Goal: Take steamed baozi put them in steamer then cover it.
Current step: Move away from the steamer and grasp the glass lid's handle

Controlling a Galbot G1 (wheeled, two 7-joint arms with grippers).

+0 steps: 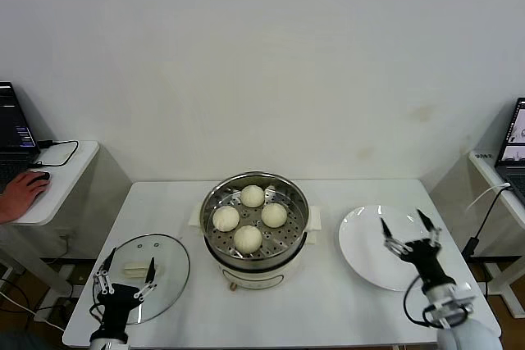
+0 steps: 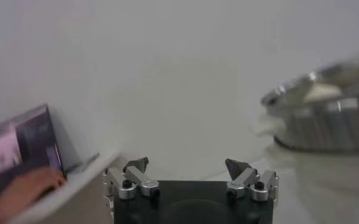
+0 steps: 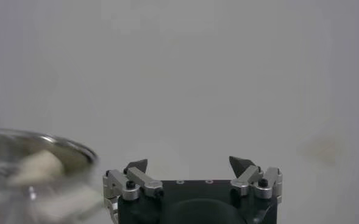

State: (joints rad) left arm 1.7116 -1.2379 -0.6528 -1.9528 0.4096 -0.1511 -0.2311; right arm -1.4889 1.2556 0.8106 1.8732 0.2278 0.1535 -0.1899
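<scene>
Two grippers are in view, both with jaws spread wide and holding nothing. The left gripper [image 1: 125,274] hangs over the near edge of the round clear glass lid with a white handle [image 1: 150,272], which lies flat on the white table [image 1: 328,317] well apart from the pot. The right gripper [image 1: 408,229] hangs over the flat white plate [image 1: 365,243], which carries no buns.

All four cream-white round steamed baozi [image 1: 248,238] already sit on the perforated tray inside the round shiny steel steamer [image 1: 256,227], which stands on its cream-white base at the table centre. The remaining step appears to be covering.

Risks from this state:
- The lid lies flat; a grasp on its thin rim instead of the white handle could slip, dropping glass on the table.
- A tilted carry could strike the steamer rim or press the nearest bun.
- An off-centre placement would leave the lid canted.
- The right arm, if raised, could cross the lid's path.
</scene>
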